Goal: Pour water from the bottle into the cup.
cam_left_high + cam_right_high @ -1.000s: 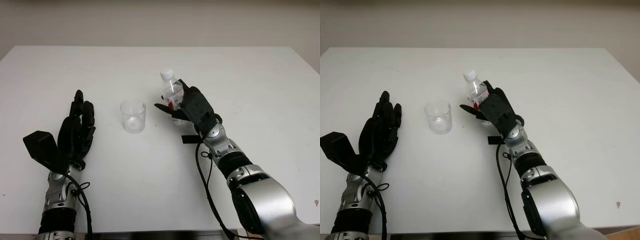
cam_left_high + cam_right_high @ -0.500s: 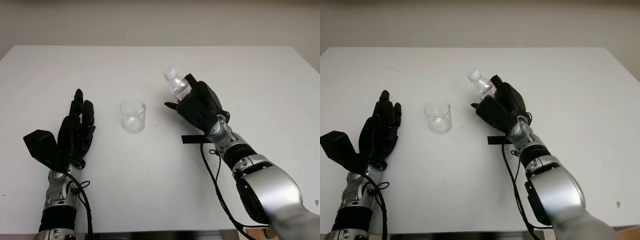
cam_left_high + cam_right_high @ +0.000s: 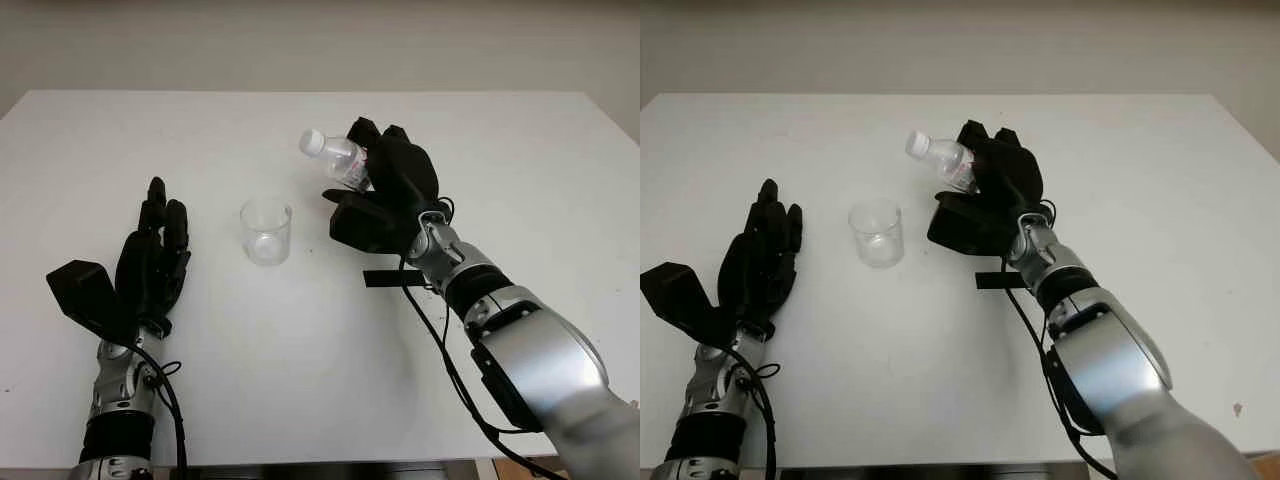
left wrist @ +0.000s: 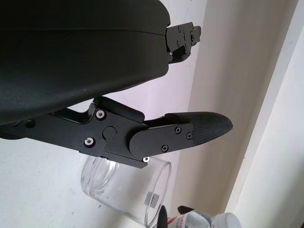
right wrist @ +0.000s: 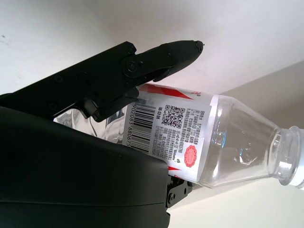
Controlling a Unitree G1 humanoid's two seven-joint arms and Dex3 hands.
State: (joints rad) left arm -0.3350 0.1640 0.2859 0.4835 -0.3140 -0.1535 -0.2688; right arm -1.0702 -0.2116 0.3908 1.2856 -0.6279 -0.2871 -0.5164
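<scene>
Currently the right hand (image 3: 385,195) is raised above the white desk (image 3: 300,340), around the desk's middle and a little toward its far edge, with its black fingers (image 5: 161,59) wrapped tight round a small clear plastic water bottle with a red-and-white label (image 3: 340,160). Bottle is lifted off the desk and tilted, body inside the hand, neck and white cap (image 3: 311,141) sticking out of the hand toward the desk's left edge. Label with barcode and red seal shows in the right wrist view, one finger lying across it and the palm shell against the other side.

Clear, round plastic cup (image 3: 266,230) stands upright on the desk, mouth up, near the desk's middle, left of the right hand and lower than the cap. Cap is up and to the right of the cup rim, not over it, not touching.

Left hand (image 3: 152,262) is open, holding nothing, raised above the left part of the desk toward the near edge, beside the cup but apart from it.
</scene>
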